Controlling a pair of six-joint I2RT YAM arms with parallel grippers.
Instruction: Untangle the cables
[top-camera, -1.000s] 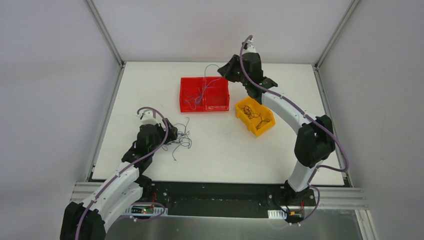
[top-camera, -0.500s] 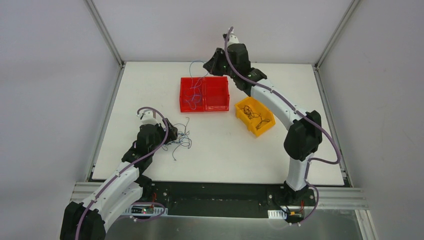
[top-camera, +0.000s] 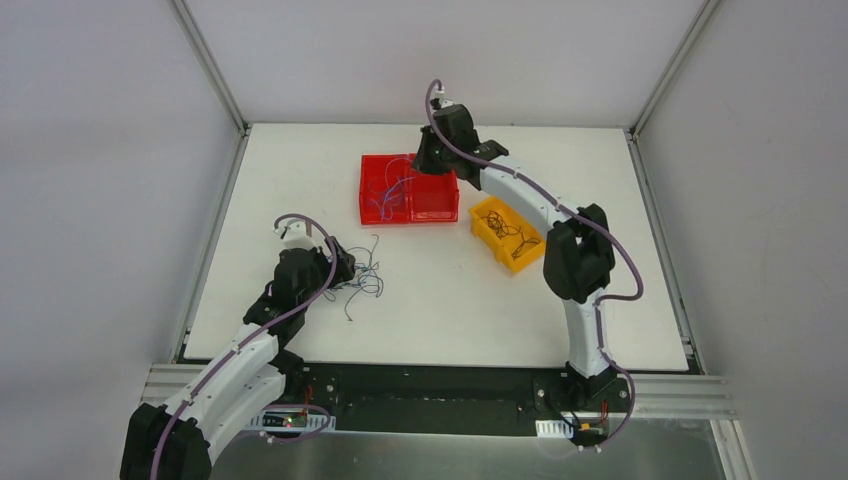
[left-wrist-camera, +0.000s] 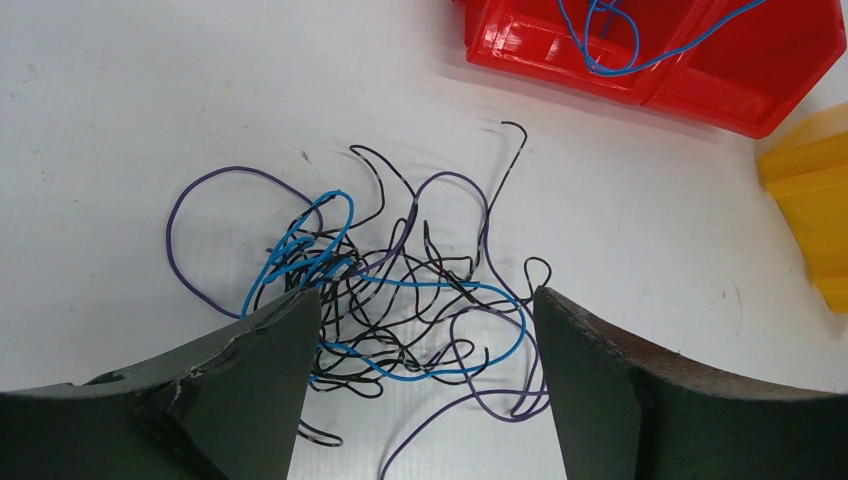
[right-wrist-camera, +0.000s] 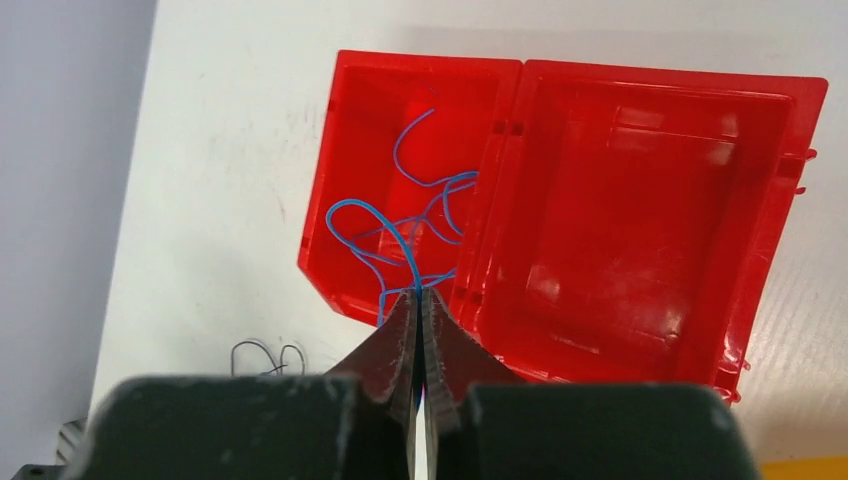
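A tangle of thin blue, purple and black cables (left-wrist-camera: 400, 290) lies on the white table, also in the top view (top-camera: 358, 279). My left gripper (left-wrist-camera: 425, 330) is open low over its near side, fingers on either side of it. My right gripper (right-wrist-camera: 420, 295) is shut on a blue cable (right-wrist-camera: 412, 250) that hangs into the left half of the red bin (right-wrist-camera: 360, 270). Other blue cables (top-camera: 388, 195) lie in that half. In the top view the right gripper (top-camera: 425, 160) hovers over the red bin (top-camera: 442, 212).
The red bin's right half (right-wrist-camera: 640, 230) holds no cables. A yellow bin (top-camera: 480, 226) with dark cables (top-camera: 508, 238) stands right of the red bin; its corner shows in the left wrist view (left-wrist-camera: 810, 215). Metal frame rails border the table.
My right arm has moved slightly left and lowered over the red bin, carrying the blue cable with it. The left arm has not moved.
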